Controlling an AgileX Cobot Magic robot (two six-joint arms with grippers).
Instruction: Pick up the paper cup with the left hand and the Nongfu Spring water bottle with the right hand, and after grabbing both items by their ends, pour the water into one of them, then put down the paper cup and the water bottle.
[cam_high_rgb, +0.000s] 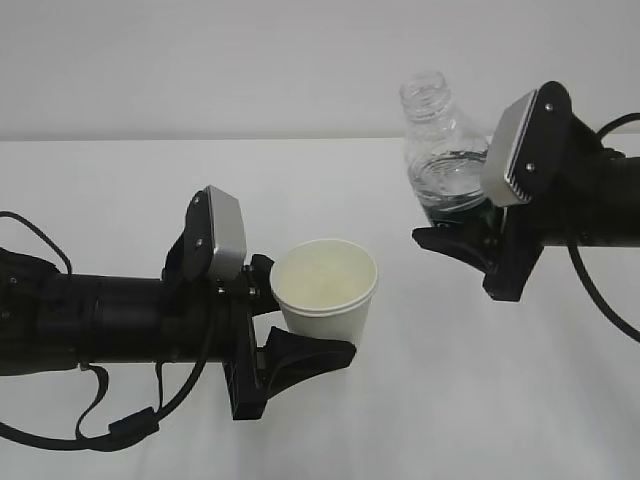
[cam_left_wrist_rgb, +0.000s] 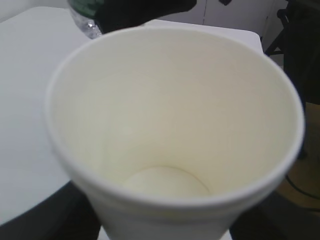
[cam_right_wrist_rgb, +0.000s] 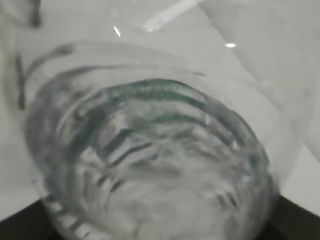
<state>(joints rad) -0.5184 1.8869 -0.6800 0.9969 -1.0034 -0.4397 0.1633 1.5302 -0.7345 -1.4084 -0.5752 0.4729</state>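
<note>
White paper cup (cam_high_rgb: 325, 290) upright, empty, gripped in left claw (cam_high_rgb: 300, 325) above worktop (cam_high_rgb: 440, 400) | right claw (cam_high_rgb: 465, 245) grips water bottle (cam_high_rgb: 440, 150) by base, upright, far right, water (cam_high_rgb: 450, 180) low inside

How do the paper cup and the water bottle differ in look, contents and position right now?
The paper cup is opaque white and tapered; the water bottle is clear ribbed plastic.

The cup looks empty down to its base in the left wrist view; the bottle holds water in its lower part.

The cup sits lower in the left claw; the bottle sits higher in the right claw.

Both are held off the table, roughly upright, mouths uncovered.
</note>
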